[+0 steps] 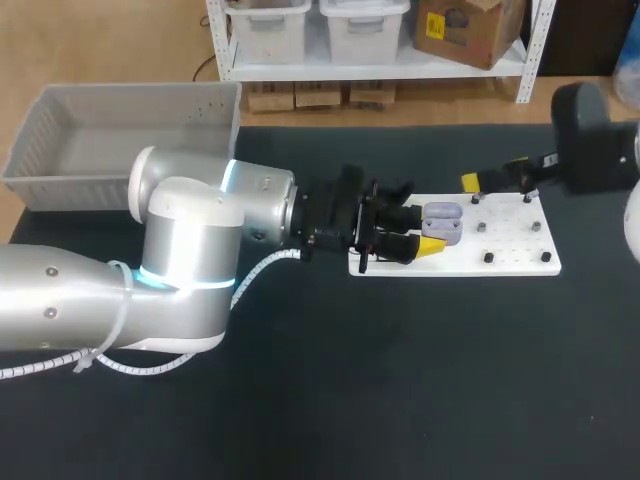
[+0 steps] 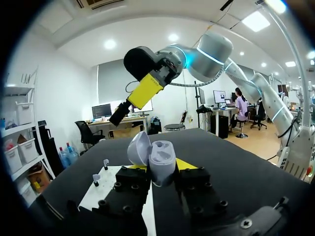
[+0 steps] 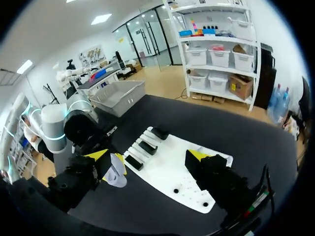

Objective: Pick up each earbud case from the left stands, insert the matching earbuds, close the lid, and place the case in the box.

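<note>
Earbud case (image 2: 161,160), lavender with its lid swung open, is clamped from both sides between the yellow tips of the left gripper (image 1: 422,232), over the end of the white board (image 1: 520,262) nearer that arm. It is probably presented open so that earbuds can be inserted by the right gripper (image 3: 147,156), whose fingers are spread wide and hold nothing. The case's two sockets, apparently unfilled, are shown by the left wrist view. The grey box (image 1: 120,140), well apart, is laid out best in the head view.
</note>
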`<state>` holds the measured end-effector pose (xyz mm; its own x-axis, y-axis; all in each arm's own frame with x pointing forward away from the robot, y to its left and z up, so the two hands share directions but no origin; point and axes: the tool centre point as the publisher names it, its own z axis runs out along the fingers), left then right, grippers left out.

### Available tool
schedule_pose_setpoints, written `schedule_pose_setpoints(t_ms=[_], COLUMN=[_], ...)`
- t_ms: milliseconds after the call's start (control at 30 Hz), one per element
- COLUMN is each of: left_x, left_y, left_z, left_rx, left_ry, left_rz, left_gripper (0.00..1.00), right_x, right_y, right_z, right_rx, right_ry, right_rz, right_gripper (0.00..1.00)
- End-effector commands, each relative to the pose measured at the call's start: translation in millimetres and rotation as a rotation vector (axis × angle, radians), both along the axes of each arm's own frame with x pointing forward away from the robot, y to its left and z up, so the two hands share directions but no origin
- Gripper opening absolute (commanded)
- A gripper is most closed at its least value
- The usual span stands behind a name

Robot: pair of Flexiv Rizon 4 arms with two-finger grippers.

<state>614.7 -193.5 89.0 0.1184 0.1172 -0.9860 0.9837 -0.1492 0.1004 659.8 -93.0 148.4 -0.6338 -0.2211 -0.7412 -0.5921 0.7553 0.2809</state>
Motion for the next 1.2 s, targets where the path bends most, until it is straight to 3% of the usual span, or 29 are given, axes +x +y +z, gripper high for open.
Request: schedule_pose_setpoints(t_ms=[33,133,367,667,1200], left_x=[-1.1,-1.1,-1.1,-1.1,-1.1], left_y=[0,0,0,0,0], left_z=[-0.9,-0.9,-0.9,-0.9,-0.9], left_rx=[-0.003,-0.003,-0.003,-0.003,-0.003], left_ry=[-0.003,-0.003,-0.003,-0.003,-0.003], left_rz=[0.004,0.004,0.004,0.004,0.004], left_gripper=[0.0,0.0,0.0,0.0,0.0], right_x=[-5.3,1.8,26.5,45.8,57.8], right_y=[-13,-24,-55,-68,-83], right_z=[21,22,6,-24,-82], right_rx=[-0.403,-0.478,-0.552,-0.651,-0.697], right_ry=[-0.052,-0.049,0.036,0.152,0.351], right_rz=[-0.143,-0.149,-0.194,-0.216,-0.177], right_gripper=[1.0,1.0,1.0,1.0,1.0])
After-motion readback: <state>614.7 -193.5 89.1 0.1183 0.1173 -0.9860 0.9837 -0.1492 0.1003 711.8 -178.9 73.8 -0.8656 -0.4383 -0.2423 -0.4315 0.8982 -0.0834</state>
